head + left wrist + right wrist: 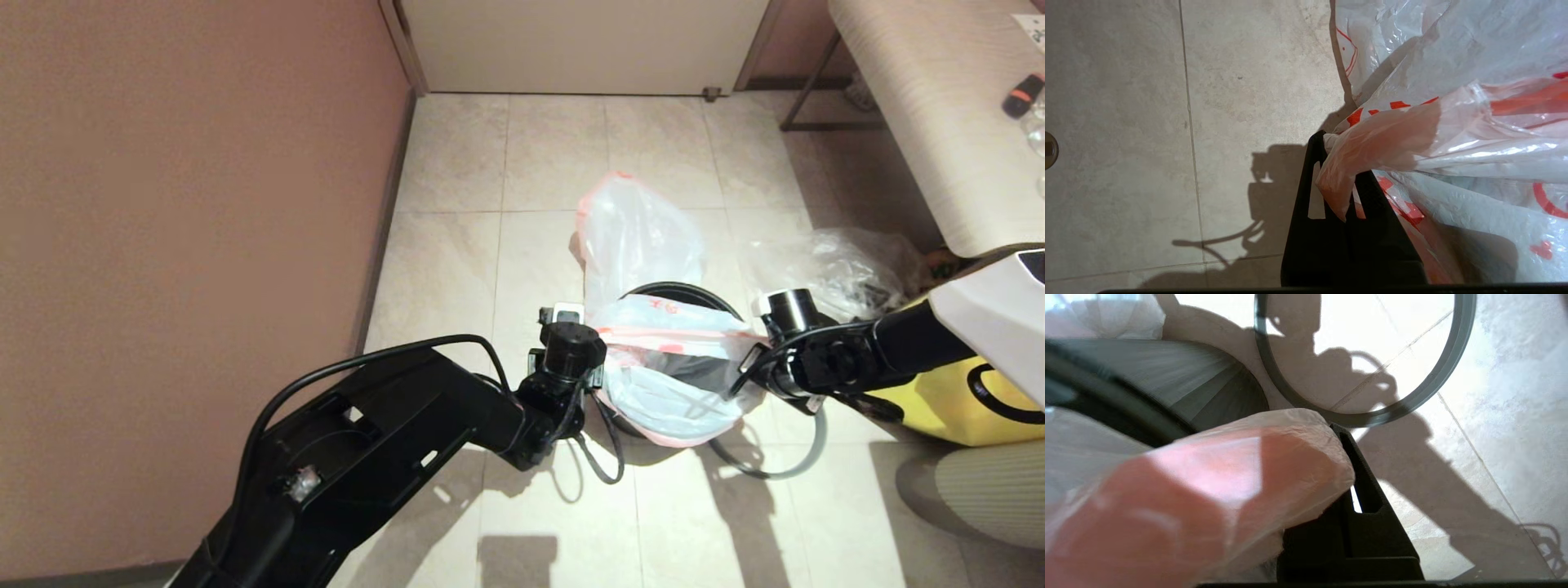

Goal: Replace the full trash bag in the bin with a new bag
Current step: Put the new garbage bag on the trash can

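The new bag (665,335), thin white plastic with red-orange print and a pink edge, hangs stretched over the black bin (679,288) between my two grippers. My left gripper (598,382) is shut on the bag's pink edge (1372,147) at the bin's left side. My right gripper (747,371) is shut on the opposite edge (1229,473) at the bin's right side. The left gripper (1340,161) and right gripper (1331,457) show plastic bunched between their fingers. The full trash bag (637,233), milky white, stands on the floor just behind the bin. The bin's grey ring (788,464) lies on the floor near the right gripper.
A pink wall (188,204) runs along the left and a closed door (580,45) stands at the far end. A bench (939,114) is at the right, with a clear plastic bag (849,261) and a yellow tote (955,412) beside it. The ring (1425,392) lies beside the bin's ribbed wall (1167,381).
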`<state>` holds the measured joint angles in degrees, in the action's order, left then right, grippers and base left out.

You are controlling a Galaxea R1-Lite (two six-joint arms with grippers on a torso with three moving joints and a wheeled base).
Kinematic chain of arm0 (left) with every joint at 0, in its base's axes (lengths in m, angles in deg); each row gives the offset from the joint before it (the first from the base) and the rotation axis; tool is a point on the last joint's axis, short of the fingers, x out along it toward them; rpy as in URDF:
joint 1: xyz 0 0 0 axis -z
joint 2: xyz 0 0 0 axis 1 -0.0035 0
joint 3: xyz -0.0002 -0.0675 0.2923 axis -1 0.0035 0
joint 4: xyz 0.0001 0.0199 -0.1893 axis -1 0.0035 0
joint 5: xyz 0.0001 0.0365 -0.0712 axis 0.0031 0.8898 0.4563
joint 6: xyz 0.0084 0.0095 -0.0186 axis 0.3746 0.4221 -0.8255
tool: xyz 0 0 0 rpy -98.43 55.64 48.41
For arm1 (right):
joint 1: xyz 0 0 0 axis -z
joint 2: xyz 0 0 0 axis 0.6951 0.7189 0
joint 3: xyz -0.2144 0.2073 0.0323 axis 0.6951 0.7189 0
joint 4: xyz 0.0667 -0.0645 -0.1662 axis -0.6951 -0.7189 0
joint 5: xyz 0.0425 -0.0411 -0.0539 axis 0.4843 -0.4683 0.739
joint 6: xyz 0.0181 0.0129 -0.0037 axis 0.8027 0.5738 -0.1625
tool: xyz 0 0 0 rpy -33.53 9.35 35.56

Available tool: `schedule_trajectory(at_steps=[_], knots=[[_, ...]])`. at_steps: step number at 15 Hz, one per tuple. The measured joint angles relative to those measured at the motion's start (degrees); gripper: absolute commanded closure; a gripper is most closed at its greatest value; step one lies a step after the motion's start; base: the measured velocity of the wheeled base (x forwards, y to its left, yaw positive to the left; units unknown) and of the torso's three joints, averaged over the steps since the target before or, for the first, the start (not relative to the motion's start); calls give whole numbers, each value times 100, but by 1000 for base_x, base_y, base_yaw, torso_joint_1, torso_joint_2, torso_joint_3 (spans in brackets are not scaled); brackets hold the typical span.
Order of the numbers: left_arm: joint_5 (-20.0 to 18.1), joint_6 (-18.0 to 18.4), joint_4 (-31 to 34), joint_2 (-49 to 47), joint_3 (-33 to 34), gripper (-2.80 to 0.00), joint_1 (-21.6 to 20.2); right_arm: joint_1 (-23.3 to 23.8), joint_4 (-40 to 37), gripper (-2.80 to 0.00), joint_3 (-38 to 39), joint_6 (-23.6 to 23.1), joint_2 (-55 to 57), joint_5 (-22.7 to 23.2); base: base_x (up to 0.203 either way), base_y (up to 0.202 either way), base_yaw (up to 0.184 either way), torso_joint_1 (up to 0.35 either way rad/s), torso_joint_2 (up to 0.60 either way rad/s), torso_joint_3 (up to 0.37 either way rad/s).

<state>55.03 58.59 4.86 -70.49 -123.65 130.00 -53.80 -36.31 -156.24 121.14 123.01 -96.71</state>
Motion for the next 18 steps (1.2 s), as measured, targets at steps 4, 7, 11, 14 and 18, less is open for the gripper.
schedule_trajectory(at_steps=[4, 7, 11, 14, 18], knots=[[-7, 0, 9, 24, 33, -280, -10, 4, -84, -280, -18, -45, -10, 22, 0, 0, 0, 0, 0, 0], [-36, 67, 139, 276, 243, -280, -29, -69, -628, -280, 129, -31, -312, 64, 0, 0, 0, 0, 0, 0], [-955, 43, 606, 1218, 1264, -280, 5, -331, -2194, -280, 257, 87, -951, 536, 0, 0, 0, 0, 0, 0], [-1305, -263, 1921, 1789, 1384, -280, 111, -469, -2836, -280, 266, 137, -1287, 1143, 0, 0, 0, 0, 0, 0], [-1438, -510, 2400, 2080, 1257, 0, 169, -530, -2836, 0, 251, 112, -1456, 1574, 0, 0, 0, 0, 0, 0]])
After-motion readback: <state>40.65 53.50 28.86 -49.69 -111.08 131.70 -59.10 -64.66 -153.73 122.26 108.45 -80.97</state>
